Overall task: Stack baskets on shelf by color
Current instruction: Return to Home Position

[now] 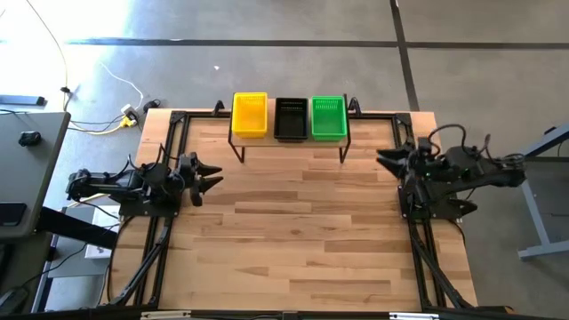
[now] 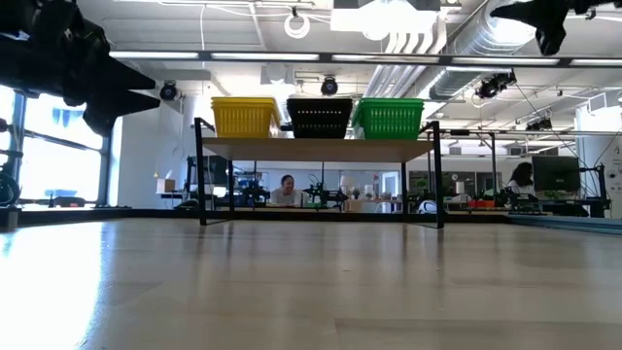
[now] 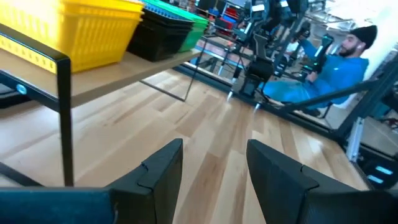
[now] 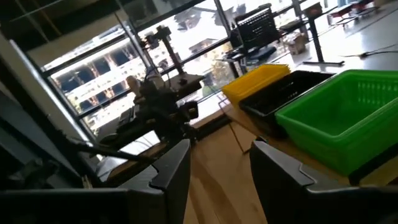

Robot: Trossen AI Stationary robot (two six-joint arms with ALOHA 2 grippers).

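Well, the baskets are sorted on the shelf (image 1: 289,141) at the table's (image 1: 293,240) far edge: yellow baskets (image 1: 250,115), black baskets (image 1: 291,118) and green baskets (image 1: 329,117) side by side, filling the plank. The left gripper (image 1: 216,176) and right gripper (image 1: 382,160) hang at opposite side edges, jaws parted and empty — sensible, I'd say, with nothing left to carry. Between them the wood is bare — plenty of room.

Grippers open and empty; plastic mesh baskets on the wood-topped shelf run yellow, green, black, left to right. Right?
No: the high view shows yellow plastic baskets, black baskets, then green baskets. Everything else holds.
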